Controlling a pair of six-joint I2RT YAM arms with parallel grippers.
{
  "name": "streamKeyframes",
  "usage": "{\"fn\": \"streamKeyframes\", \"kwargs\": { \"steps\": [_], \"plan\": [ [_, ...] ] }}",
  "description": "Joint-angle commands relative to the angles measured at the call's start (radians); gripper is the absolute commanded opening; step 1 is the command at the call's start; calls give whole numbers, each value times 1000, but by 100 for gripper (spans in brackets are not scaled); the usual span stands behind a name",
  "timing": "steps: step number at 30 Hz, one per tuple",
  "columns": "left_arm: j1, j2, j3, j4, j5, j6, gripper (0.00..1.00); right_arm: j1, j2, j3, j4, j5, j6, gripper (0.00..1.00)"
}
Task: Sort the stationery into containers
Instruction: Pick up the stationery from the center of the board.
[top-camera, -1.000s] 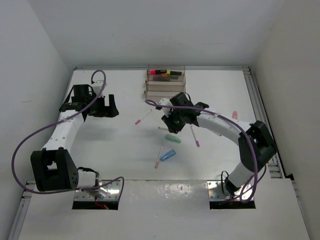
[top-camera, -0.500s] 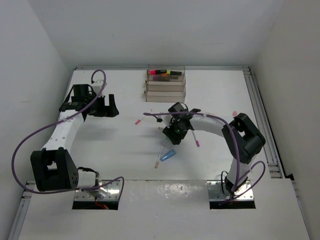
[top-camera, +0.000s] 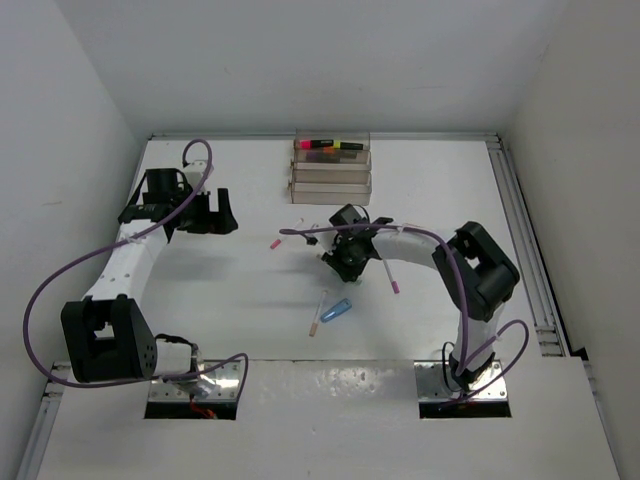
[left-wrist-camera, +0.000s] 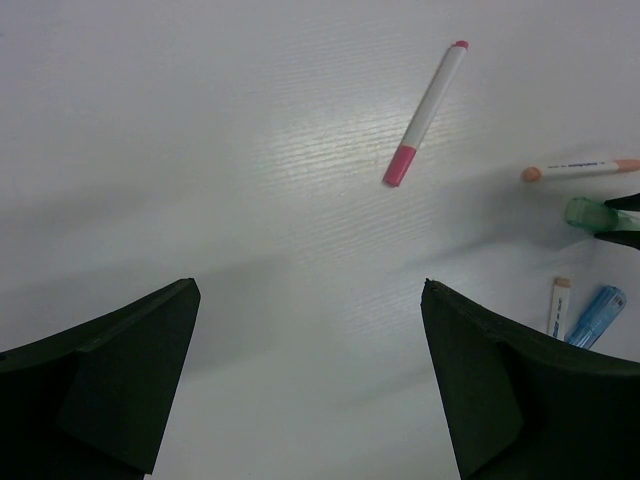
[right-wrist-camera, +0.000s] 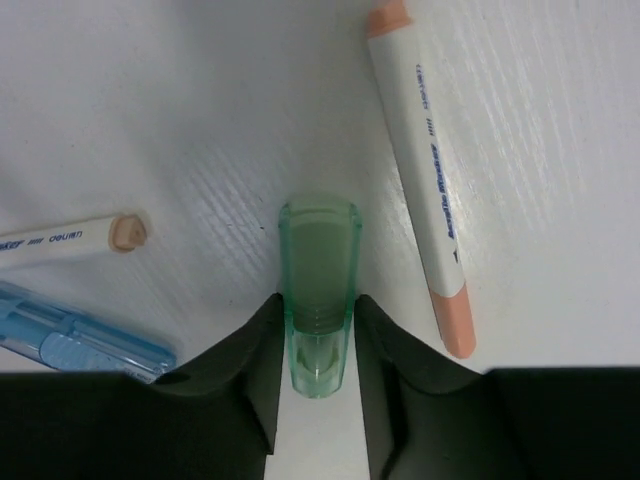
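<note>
My right gripper (right-wrist-camera: 318, 305) is down on the table with its jaws pressed against both sides of a translucent green piece (right-wrist-camera: 318, 260), which lies flat. In the top view that gripper (top-camera: 345, 255) sits mid-table, below the stepped clear containers (top-camera: 331, 178); their top tray holds pink and yellow highlighters (top-camera: 328, 146). A white pen with peach ends (right-wrist-camera: 420, 170) lies just right of the green piece. My left gripper (left-wrist-camera: 309, 286) hangs open over bare table at the left (top-camera: 215, 212), with a pink-capped pen (left-wrist-camera: 425, 113) ahead of it.
A blue piece (right-wrist-camera: 75, 340) and a second white pen (right-wrist-camera: 65, 240) lie left of my right jaws. Another pink-tipped pen (top-camera: 390, 275) lies right of the right gripper. White walls enclose the table on three sides.
The right arm swung left and down onto the green piece, its jaws widening and then closing against it. The left arm has not moved.
</note>
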Motion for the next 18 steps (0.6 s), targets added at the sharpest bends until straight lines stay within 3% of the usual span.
{"fn": "streamKeyframes", "kwargs": {
  "steps": [1,5,9,14,18],
  "plan": [
    [11,-3,17,26,9,10,100,27,-2,10,27,39,-31,22],
    [11,-5,21,19,6,18,100,25,-86,55,-38,20,-70,6],
    [12,-9,24,20,15,17,100,-42,-105,335,-112,-17,-108,0],
    [11,-2,15,89,47,-28,100,-217,61,646,50,31,-64,0],
    [12,15,24,120,64,-42,100,-298,167,701,324,17,-11,0]
  ]
}}
